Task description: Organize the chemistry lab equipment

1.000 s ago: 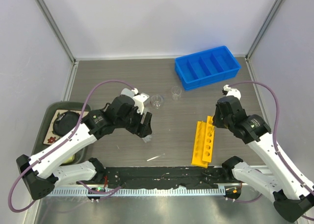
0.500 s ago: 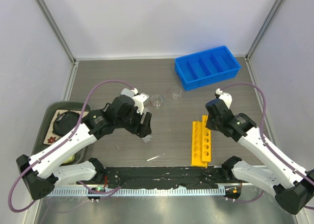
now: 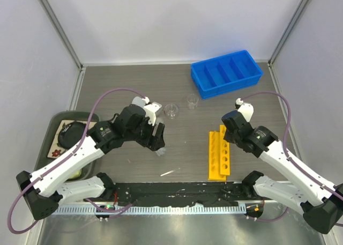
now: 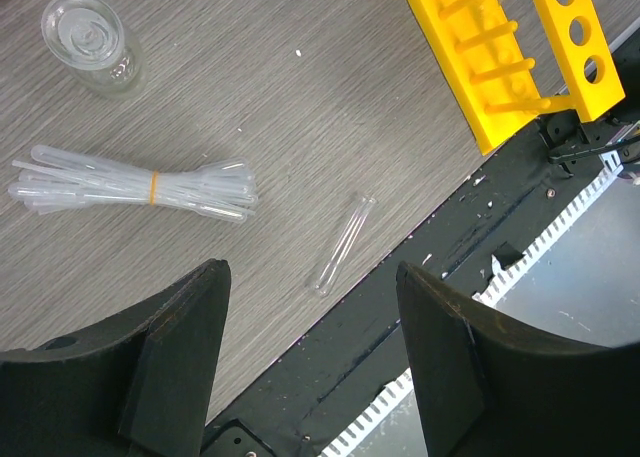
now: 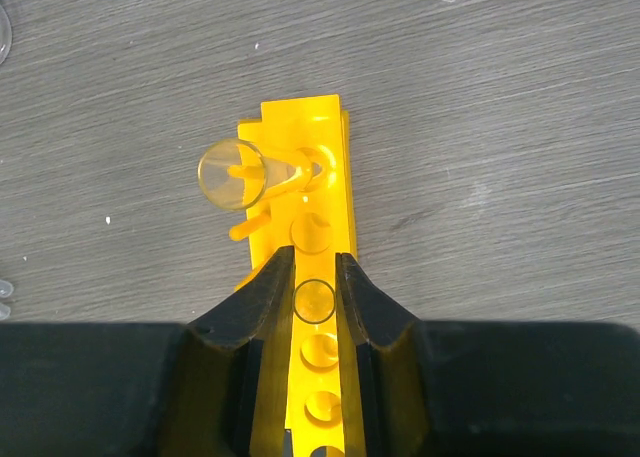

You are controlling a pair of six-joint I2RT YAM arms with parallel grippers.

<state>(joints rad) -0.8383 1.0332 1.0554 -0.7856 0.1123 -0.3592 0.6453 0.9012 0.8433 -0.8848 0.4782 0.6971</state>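
Note:
My right gripper [image 5: 315, 265] is shut on a clear glass tube [image 5: 314, 302], seen end-on, and holds it upright over the hole row of the yellow rack [image 5: 322, 147]. A second clear tube [image 5: 231, 175] stands on the rack's far-left side. In the top view the right gripper [image 3: 226, 133] is over the rack's far end [image 3: 219, 158]. My left gripper [image 4: 310, 272] is open and empty above a loose clear tube [image 4: 341, 244], a banded bundle of pipettes [image 4: 135, 184] and a small glass beaker [image 4: 92, 43].
The blue compartmented bin [image 3: 226, 73] sits at the back right. Two small glass beakers [image 3: 171, 110] [image 3: 192, 101] stand mid-table. The loose tube [image 3: 170, 172] lies near the black front rail [image 3: 171, 191]. A dark green tray [image 3: 60, 128] is at the left edge.
My right gripper has moved slightly left and down with the tube, at the rack's far end. The rack has shifted slightly left. The left arm has barely moved.

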